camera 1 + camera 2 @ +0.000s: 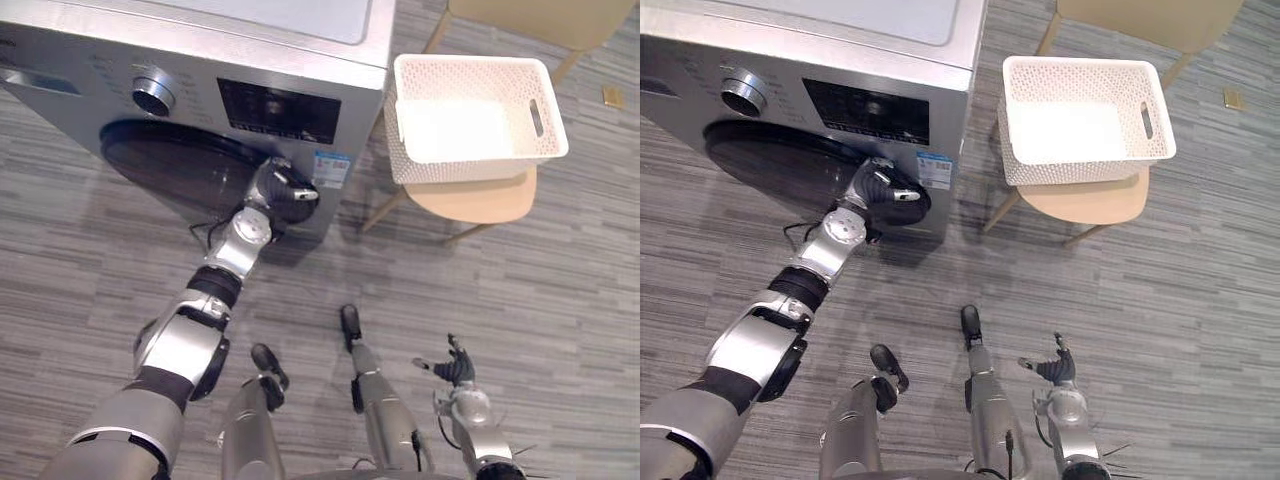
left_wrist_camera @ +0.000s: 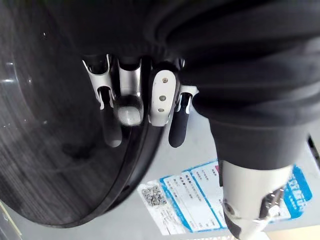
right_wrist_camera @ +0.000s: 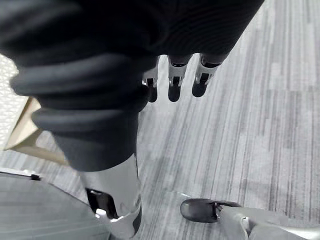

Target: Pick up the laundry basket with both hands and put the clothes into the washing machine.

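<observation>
The silver washing machine stands at the upper left, its dark round door lying flat against the front. My left hand rests on the door's right edge, by the blue sticker. In the left wrist view its fingers lie straight across the door rim. The white perforated laundry basket sits on a wooden chair to the right of the machine; its inside is plain white. My right hand hangs low at the lower right over the floor, with fingers relaxed and holding nothing.
The chair's light wooden backrest stands behind the basket at the top right. A small tan object lies on the floor at the far right. Grey striped floor stretches between the machine, the chair and me.
</observation>
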You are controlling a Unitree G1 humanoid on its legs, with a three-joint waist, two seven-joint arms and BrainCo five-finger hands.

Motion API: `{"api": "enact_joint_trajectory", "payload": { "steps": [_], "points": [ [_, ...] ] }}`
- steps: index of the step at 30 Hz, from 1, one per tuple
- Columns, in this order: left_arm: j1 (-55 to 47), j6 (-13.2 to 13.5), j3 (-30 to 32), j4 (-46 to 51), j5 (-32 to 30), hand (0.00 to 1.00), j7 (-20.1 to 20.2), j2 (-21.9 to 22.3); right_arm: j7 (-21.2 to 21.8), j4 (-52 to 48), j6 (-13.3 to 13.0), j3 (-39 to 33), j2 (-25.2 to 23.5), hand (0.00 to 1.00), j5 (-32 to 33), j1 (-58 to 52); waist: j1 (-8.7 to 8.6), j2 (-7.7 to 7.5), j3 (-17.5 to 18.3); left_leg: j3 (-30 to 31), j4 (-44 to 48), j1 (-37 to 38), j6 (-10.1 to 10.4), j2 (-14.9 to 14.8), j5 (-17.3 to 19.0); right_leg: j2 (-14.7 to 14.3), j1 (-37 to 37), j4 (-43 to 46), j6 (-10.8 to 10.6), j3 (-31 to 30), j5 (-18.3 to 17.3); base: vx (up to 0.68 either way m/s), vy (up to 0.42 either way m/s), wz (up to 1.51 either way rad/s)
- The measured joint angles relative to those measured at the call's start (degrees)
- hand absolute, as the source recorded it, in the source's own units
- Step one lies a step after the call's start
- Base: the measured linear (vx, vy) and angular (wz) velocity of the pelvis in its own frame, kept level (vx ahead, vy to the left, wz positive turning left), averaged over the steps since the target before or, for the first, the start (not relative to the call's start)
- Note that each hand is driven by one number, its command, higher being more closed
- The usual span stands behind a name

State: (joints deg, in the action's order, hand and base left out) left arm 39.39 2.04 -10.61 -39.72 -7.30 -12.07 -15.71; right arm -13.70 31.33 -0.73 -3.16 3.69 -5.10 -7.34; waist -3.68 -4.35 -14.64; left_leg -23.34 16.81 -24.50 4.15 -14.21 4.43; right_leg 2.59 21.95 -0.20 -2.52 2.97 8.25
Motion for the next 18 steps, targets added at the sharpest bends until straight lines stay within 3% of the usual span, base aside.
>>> {"api": "enact_joint_trajectory", "payload": {
  "steps": [2,4,6,8,13,14,15,16,18],
  "points": [
    [-7.9,-0.3,0.0,3.7,1.1,0.00,-0.6,4.0,0.0,1.1,0.1,-0.6,-0.3,0.00,0.0,-1.4,1.53,0.74,0.5,3.4,-5.1,4.3,0.4,1.4,-3.0,0.2,-4.4,0.9,0.6,4.8,-2.7,0.17,-0.118,1.33],
    [-18.7,-0.5,0.0,7.4,1.9,0.00,-0.3,5.8,0.0,2.9,0.6,-2.1,-0.2,0.00,0.0,-1.6,2.37,2.28,2.0,7.2,-10.7,7.3,0.7,2.8,-6.9,0.9,-7.1,3.3,1.1,9.7,-5.9,0.16,-0.067,1.44],
    [-30.4,-1.1,1.1,8.0,3.3,0.00,0.6,6.8,0.0,5.8,1.2,-4.7,0.3,0.00,0.0,-0.7,4.63,4.43,4.8,12.3,-17.1,10.1,0.6,4.9,-12.2,2.6,-8.5,7.3,1.0,15.8,-10.0,0.21,-0.004,1.45],
    [-36.0,-1.3,3.7,8.4,4.3,0.00,1.9,6.8,0.2,7.5,1.2,-5.4,0.8,0.00,-0.1,0.7,6.26,5.18,5.5,16.2,-19.0,11.2,0.4,6.2,-13.5,4.2,-10.4,10.2,0.5,19.9,-13.0,0.19,0.017,1.42],
    [-43.6,-1.4,11.6,7.7,5.7,0.00,3.3,6.6,1.1,9.9,1.1,-5.3,-0.6,0.00,-0.2,4.2,8.14,4.71,8.2,22.1,-18.8,13.4,-0.1,9.4,-14.0,7.8,-17.1,14.2,-1.3,28.0,-18.3,0.09,0.040,1.07],
    [-43.8,-1.4,12.5,6.0,5.6,0.00,3.3,7.0,1.4,10.9,1.2,-5.3,-1.0,0.00,-0.2,5.0,8.12,4.75,8.6,21.3,-18.7,13.2,-0.9,10.1,-14.1,8.8,-17.8,14.9,-1.4,29.5,-18.9,-0.02,0.075,0.82],
    [-43.7,-1.4,13.3,4.2,5.6,0.00,3.3,7.7,1.5,11.6,1.3,-5.3,-1.3,0.00,-0.2,5.5,7.81,4.81,8.7,18.0,-17.9,12.8,-3.9,10.3,-12.5,9.8,-18.7,15.4,-1.7,31.7,-19.6,-0.06,0.086,1.10],
    [-43.2,-1.5,15.2,1.3,5.6,0.00,3.3,9.1,1.5,12.4,1.3,-5.2,-1.5,0.00,-0.2,5.9,7.53,4.81,9.1,9.9,-15.2,12.0,-5.6,9.0,-9.1,10.5,-20.2,14.9,-2.1,34.2,-20.0,-0.03,0.062,1.05],
    [-43.0,-1.5,19.0,-2.5,5.5,0.00,3.2,10.8,1.5,13.3,1.5,-5.3,-1.1,0.00,-0.1,5.8,7.89,4.71,9.2,-2.2,-11.7,11.9,-6.0,5.8,-8.7,11.1,-20.4,14.6,-3.0,35.3,-20.6,0.04,0.062,0.58]
  ]
}}
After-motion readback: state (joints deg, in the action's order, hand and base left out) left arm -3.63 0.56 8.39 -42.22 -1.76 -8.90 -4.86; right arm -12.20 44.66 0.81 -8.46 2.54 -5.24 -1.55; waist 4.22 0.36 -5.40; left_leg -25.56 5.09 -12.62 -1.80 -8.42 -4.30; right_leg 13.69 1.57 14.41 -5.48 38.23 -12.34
